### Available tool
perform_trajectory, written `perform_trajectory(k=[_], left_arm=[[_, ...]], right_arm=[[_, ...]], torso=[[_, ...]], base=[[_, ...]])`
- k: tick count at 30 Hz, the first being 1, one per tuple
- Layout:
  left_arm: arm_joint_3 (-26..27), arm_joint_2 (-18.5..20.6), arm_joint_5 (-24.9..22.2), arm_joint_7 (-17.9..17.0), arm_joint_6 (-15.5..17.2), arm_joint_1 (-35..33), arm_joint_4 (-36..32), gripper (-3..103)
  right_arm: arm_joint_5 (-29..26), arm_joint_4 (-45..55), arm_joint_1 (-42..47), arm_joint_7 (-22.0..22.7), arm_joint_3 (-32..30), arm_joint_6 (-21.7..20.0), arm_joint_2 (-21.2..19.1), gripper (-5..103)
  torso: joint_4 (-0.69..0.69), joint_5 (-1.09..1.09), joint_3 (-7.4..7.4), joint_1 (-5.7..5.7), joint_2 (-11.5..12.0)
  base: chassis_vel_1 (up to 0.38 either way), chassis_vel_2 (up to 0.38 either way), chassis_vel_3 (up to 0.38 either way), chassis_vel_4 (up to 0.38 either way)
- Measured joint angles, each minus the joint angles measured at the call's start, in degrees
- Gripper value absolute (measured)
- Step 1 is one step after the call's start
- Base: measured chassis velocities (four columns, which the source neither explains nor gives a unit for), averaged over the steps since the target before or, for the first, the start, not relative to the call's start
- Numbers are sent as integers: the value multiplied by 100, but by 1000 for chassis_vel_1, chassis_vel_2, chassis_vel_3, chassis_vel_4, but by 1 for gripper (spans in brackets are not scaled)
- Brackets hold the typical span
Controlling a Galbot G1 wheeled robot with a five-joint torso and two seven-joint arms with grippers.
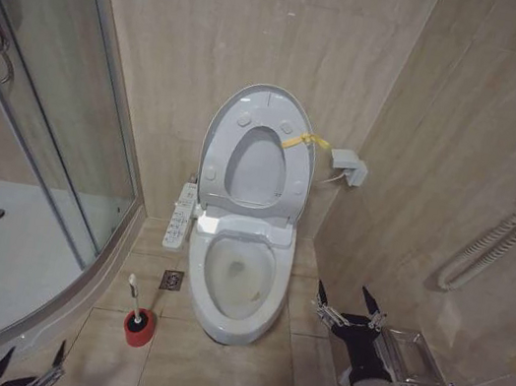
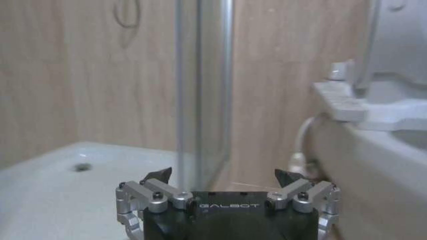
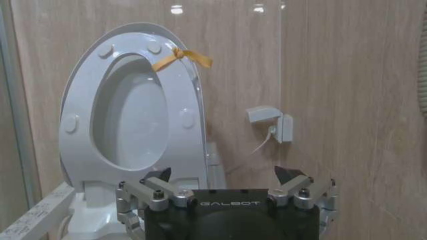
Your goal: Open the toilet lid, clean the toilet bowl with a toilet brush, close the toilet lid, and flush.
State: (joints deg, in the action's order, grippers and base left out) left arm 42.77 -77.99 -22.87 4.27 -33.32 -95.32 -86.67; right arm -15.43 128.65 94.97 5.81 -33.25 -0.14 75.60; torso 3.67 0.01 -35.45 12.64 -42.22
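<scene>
Toilet brush (image 1: 135, 303): upright in its red cup, left of the toilet bowl (image 1: 240, 285).
Nearer arm: left gripper (image 1: 29, 368), open, empty.
Right gripper (image 1: 348, 304): open, empty, right of bowl.

Left tool (image 1: 30, 360) cut by frame edge

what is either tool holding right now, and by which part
Nothing is held. The right tool hangs open beside the white ceramic toilet bowl; the left tool is open, low near the white-handled toilet brush.

A glass shower enclosure (image 1: 71, 120) stands at left, a small floor drain (image 1: 171, 281) lies in the beige tiled floor (image 1: 225, 377), and a white wall socket (image 1: 348, 166) sits on the right wall.
</scene>
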Motion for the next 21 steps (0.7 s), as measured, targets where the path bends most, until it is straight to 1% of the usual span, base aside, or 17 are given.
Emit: perform_trajectory(k=[1,2,3,4,5,6,7,8,9,10,11,12,14,16,17,19,21], left_arm=[[0,0,0,0,0,0,0,100],[-85,-30,1,28,84,2,-112,100],[-232,-78,2,79,250,43,-272,100],[-381,-145,61,178,346,133,-382,100],[-468,-186,168,264,387,207,-442,100],[-575,-223,385,380,423,301,-530,100],[-575,-223,385,380,423,301,-530,100],[-651,-243,614,450,455,353,-631,100],[-651,-243,614,450,455,353,-631,100],[-665,-259,762,479,477,337,-754,100],[-626,-266,783,480,484,282,-834,100],[-555,-257,764,465,487,217,-899,100],[-480,-229,713,443,482,149,-944,100],[-279,-147,475,388,445,-73,-1040,100],[-279,-147,475,388,445,-73,-1040,100],[-114,-81,182,349,368,-305,-1069,100],[-17,-62,70,338,258,-374,-912,100]], right_arm=[[0,0,0,0,0,0,0,100],[-1,0,0,0,0,0,0,100],[0,0,0,0,0,0,0,100],[-1,0,0,0,1,0,0,100],[-1,0,0,0,0,0,0,100],[-1,0,0,0,0,0,0,100],[-1,0,0,0,0,0,0,100],[0,0,0,0,0,0,0,100],[0,0,0,0,0,0,0,100],[0,0,0,0,0,0,0,100],[-1,0,0,0,0,0,1,100],[0,0,0,0,0,0,0,100],[-1,0,0,0,0,0,0,100],[0,0,0,0,0,0,0,100],[0,0,0,0,0,0,0,100],[0,0,0,0,0,0,0,100],[0,0,0,0,1,0,0,100]], torso=[[0,0,0,0,0],[-1,-4,0,0,0],[-2,2,0,0,0],[-3,2,0,0,0],[-1,-3,0,0,0],[2,-5,0,0,0],[2,-5,0,0,0],[3,0,0,0,0],[3,0,0,0,0],[3,-1,0,0,0],[3,-2,0,0,0],[-1,-1,0,0,0],[-2,2,0,0,0],[-1,-2,0,0,0],[-1,-2,0,0,0],[-2,0,0,0,0],[-2,0,0,0,0]], base=[[0,0,0,0],[0,0,0,0],[0,0,0,0],[0,0,0,0],[0,0,0,0],[0,0,0,0],[0,0,0,0],[0,0,0,0],[0,0,0,0],[0,0,0,0],[0,0,0,0],[0,0,0,0],[0,0,0,0],[0,0,0,0],[0,0,0,0],[0,0,0,0],[0,0,0,0]])
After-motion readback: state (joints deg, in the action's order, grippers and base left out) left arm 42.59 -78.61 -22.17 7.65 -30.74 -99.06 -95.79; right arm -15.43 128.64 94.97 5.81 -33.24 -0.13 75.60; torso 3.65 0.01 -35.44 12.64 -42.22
